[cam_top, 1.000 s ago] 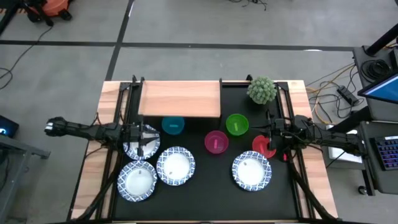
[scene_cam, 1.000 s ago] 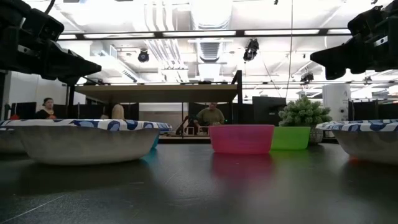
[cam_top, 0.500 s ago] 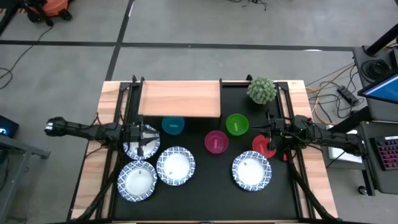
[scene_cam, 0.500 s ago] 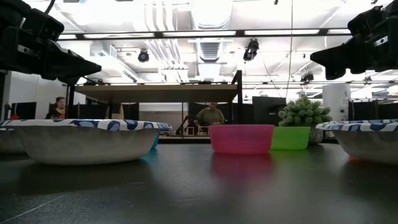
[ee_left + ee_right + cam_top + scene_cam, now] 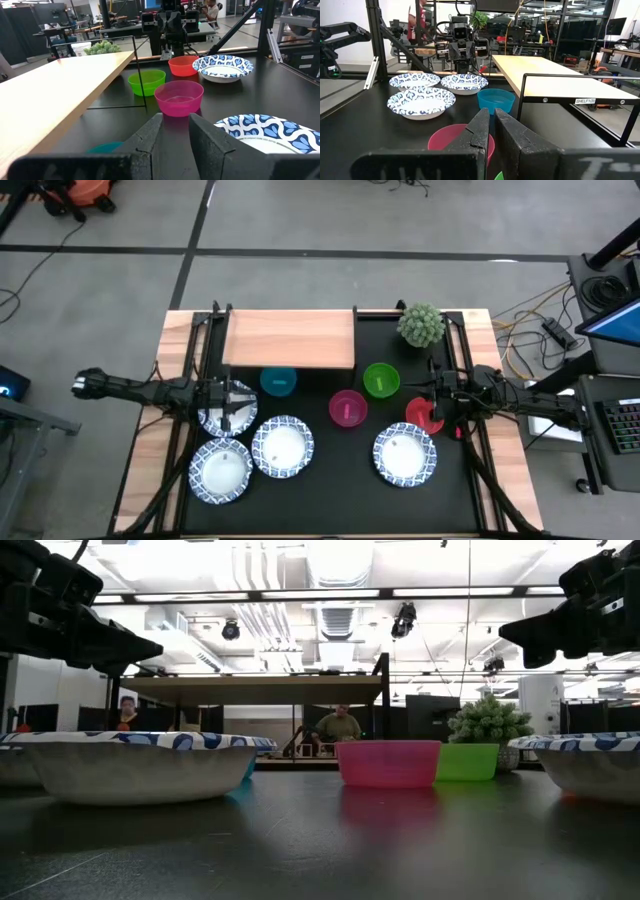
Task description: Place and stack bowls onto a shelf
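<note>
Your left gripper [image 5: 232,402] hangs over the rearmost of the three blue-rimmed white bowls [image 5: 228,412] on the left side of the black tabletop [image 5: 340,480]; in its wrist view the two fingers [image 5: 145,136] stand a narrow gap apart with nothing between them. Your right gripper [image 5: 433,405] hovers above the red bowl [image 5: 420,414] near the right edge, and its fingers [image 5: 479,131] sit almost closed, only a thin slit between them, also gripping nothing.

You have the wooden shelf [image 5: 290,339] at the back left of the table, its board bare. Just in front of it sits the teal bowl [image 5: 278,381], partly under the shelf's front edge. To the right of that you see the green bowl [image 5: 381,380] and, slightly nearer the front, the magenta bowl [image 5: 347,408]; these two are close but apart. The red bowl lies right of the magenta one.

Two more patterned bowls sit in front of the left gripper: one at the front left [image 5: 221,471] and one beside it [image 5: 282,447], just touching or nearly so. The fourth patterned bowl [image 5: 405,456] rests alone at the front right. A spiky green plant [image 5: 421,325] stands at the back right corner.
</note>
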Tool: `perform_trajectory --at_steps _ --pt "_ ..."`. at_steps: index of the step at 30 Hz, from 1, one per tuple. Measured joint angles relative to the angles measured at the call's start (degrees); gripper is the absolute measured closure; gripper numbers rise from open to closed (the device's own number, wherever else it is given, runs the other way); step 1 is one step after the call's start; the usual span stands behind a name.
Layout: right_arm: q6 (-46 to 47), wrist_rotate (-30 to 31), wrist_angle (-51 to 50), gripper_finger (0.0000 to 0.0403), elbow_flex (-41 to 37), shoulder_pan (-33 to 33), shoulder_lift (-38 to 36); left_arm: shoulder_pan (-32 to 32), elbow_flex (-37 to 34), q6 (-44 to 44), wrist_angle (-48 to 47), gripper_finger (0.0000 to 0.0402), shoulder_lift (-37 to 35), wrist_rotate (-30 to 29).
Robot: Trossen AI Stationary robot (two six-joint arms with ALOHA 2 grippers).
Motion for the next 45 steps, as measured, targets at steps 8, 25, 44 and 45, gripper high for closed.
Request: perform_trajectory --at_steps 8,25,44,45 --pt "0.04 -0.01 0.00 0.0385 0.00 0.00 -0.02 0.00 0.01 0.01 0.02 0.0326 0.00 0.00" --pt "0.05 -0.01 -0.01 0.0385 -0.01 0.00 0.00 0.00 0.01 0.02 0.01 0.0326 0.00 0.01" --pt "0.02 0.00 -0.01 0.0385 0.00 0.00 -0.01 0.06 -0.06 1.87 1.26 0.0326 0.05 -6.24" --pt "0.07 -0.01 -0.01 0.0385 -0.01 0.00 -0.02 0.05 -0.14 1.83 1.68 0.0326 0.09 -6.51"
